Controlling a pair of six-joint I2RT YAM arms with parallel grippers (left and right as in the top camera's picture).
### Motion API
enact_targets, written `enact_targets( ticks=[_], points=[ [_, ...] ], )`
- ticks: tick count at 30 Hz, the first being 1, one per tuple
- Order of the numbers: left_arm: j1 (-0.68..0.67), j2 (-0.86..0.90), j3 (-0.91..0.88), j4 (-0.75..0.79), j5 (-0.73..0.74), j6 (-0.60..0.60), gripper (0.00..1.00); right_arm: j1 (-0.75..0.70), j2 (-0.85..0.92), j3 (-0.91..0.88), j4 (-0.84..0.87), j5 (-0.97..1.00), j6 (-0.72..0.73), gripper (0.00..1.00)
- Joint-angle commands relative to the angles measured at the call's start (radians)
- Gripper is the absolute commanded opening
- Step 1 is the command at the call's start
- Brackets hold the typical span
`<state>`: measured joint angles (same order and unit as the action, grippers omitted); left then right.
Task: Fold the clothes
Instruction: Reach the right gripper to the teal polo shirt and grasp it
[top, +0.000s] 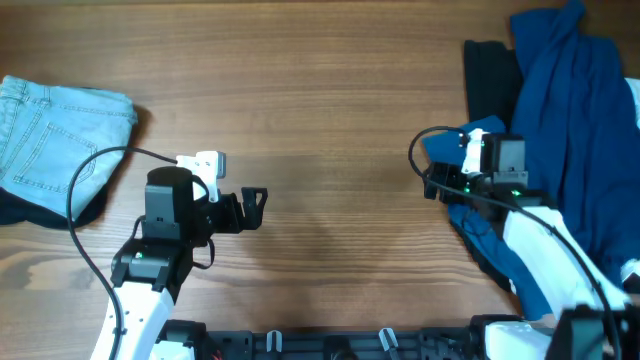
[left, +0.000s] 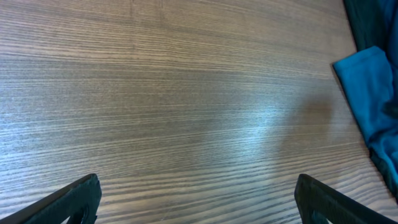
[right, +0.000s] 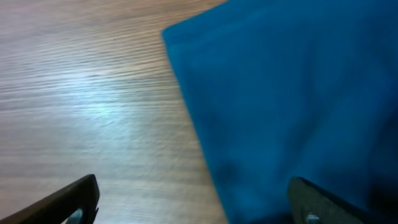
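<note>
A crumpled blue garment (top: 575, 110) lies at the right side of the table, over a black garment (top: 490, 80). Its left edge fills the right half of the right wrist view (right: 292, 99) and shows at the right edge of the left wrist view (left: 373, 93). My right gripper (top: 432, 182) is open, its fingers (right: 196, 199) straddling the blue garment's edge, holding nothing. My left gripper (top: 252, 205) is open and empty over bare wood (left: 196, 199), left of centre. Folded light blue jeans (top: 55, 135) lie at the far left.
The wooden table (top: 330, 120) stretches between the two arms. A dark cloth (top: 20, 212) peeks out under the jeans at the left edge. A black cable loops from the left arm over the jeans' corner.
</note>
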<state>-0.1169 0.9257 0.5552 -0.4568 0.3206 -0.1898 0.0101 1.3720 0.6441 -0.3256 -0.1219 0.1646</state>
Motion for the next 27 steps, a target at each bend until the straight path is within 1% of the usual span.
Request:
enact_targets(
  ticks=[1,3,5,8,9,10,11,12,19,21,23,25,26,27],
  points=[
    [-0.002,0.004,0.021,0.026,0.013,-0.005,1.00,-0.004,0.111,0.018,0.074,0.095,0.014,0.90],
    [-0.002,0.004,0.021,0.030,-0.019,-0.005,1.00,-0.002,0.197,0.018,0.135,0.098,0.014,0.89],
    [-0.002,0.004,0.021,0.030,-0.023,-0.005,1.00,0.000,0.259,0.018,0.177,0.126,0.015,0.84],
    [-0.002,0.004,0.021,0.030,-0.023,-0.005,1.00,0.000,0.312,0.018,0.208,0.134,0.010,0.64],
    [-0.002,0.004,0.021,0.030,-0.023,-0.005,1.00,0.000,0.320,0.018,0.202,0.130,0.011,0.46],
    [-0.002,0.004,0.021,0.030,-0.023,-0.005,1.00,0.000,0.320,0.018,0.198,0.125,0.011,0.33],
    [-0.002,0.004,0.021,0.030,-0.023,-0.005,1.00,0.000,0.320,0.018,0.195,0.122,0.012,0.14],
    [-0.002,0.004,0.021,0.031,-0.023,-0.005,1.00,0.000,0.320,0.018,0.192,0.123,0.021,0.06],
    [-0.002,0.004,0.021,0.031,-0.023,-0.005,1.00,0.000,0.311,0.018,0.142,0.114,0.023,0.04],
    [-0.002,0.004,0.021,0.042,-0.022,-0.005,1.00,-0.002,0.255,0.046,0.079,0.115,0.059,0.04],
    [-0.002,0.004,0.021,0.062,-0.022,-0.005,1.00,-0.001,0.129,0.171,-0.065,0.108,0.068,0.04],
    [-0.002,0.004,0.021,0.073,-0.022,-0.005,1.00,0.014,0.009,0.346,-0.236,0.028,-0.014,0.04],
    [-0.002,0.004,0.021,0.072,-0.022,-0.005,1.00,0.050,-0.042,0.439,-0.316,-0.050,-0.062,0.04],
    [-0.002,0.004,0.021,0.072,-0.022,-0.005,1.00,0.087,-0.069,0.488,-0.362,-0.096,-0.078,0.04]
  ],
)
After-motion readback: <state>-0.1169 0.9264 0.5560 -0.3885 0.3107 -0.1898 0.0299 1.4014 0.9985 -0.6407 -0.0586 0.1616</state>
